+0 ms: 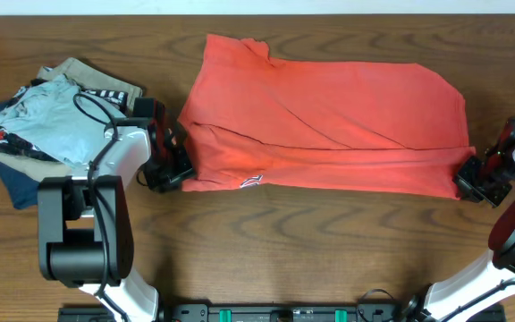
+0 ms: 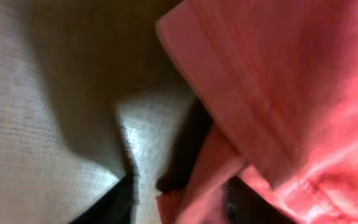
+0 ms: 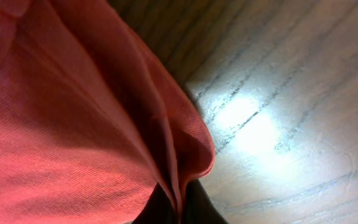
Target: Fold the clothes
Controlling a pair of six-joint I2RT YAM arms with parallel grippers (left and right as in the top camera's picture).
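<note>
The coral-red T-shirt (image 1: 329, 116) lies spread across the middle of the table, with its small logo patch (image 1: 251, 182) near the front hem. My left gripper (image 1: 175, 168) is at the shirt's front left corner. In the left wrist view its fingers (image 2: 182, 208) stand apart, with a fold of the shirt (image 2: 278, 93) and a strip of bare table between them. My right gripper (image 1: 470, 177) is at the front right corner. In the right wrist view its fingers (image 3: 179, 208) are shut on a pinched fold of the shirt (image 3: 55, 124).
A pile of folded garments (image 1: 43, 125), light blue on top of tan and navy, lies at the left edge behind the left arm. Bare wooden tabletop (image 1: 329, 241) runs in front of the shirt. Both arm bases stand at the front edge.
</note>
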